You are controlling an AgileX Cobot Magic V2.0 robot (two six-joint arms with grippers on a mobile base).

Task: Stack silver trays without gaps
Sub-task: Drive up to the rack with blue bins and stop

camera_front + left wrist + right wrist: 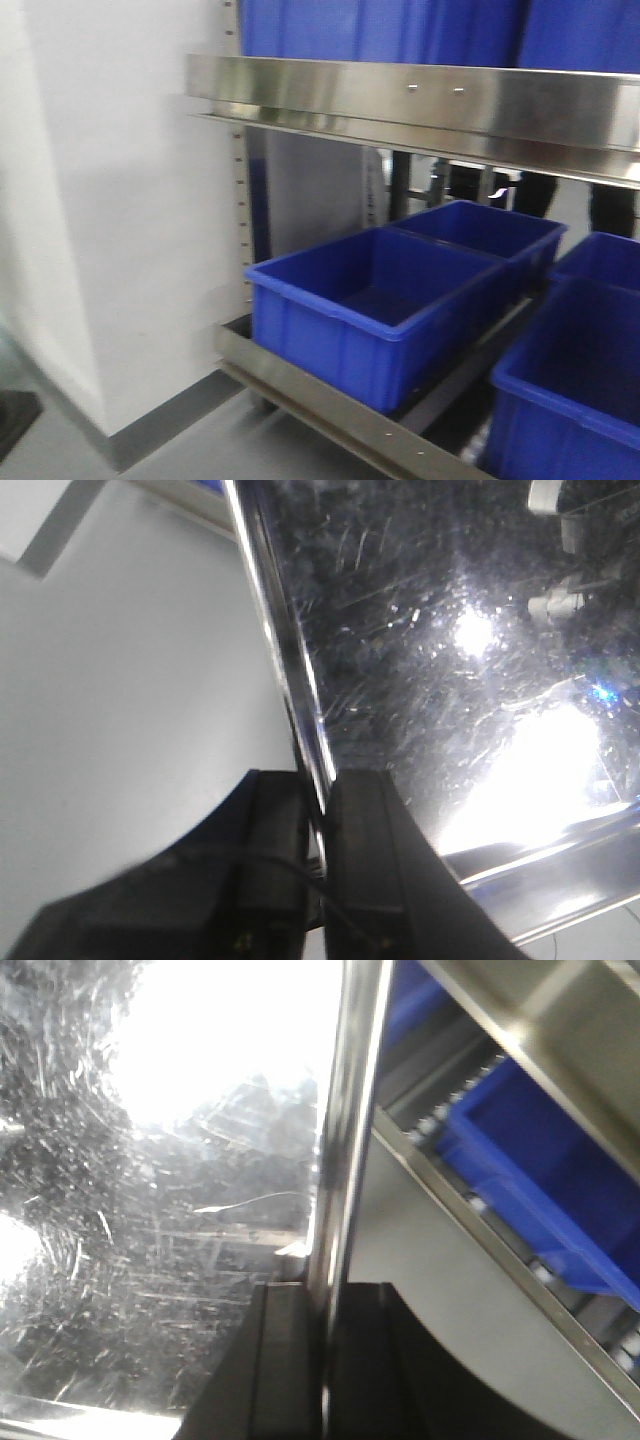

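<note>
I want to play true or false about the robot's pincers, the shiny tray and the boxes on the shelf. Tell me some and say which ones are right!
1. The left pincer is shut on the rim of a silver tray. True.
2. The right pincer is wide open and holds nothing. False: it is shut on a silver tray's rim too.
3. A steel rail runs above the bins. True.
4. The bins are red. False: they are blue.
</note>
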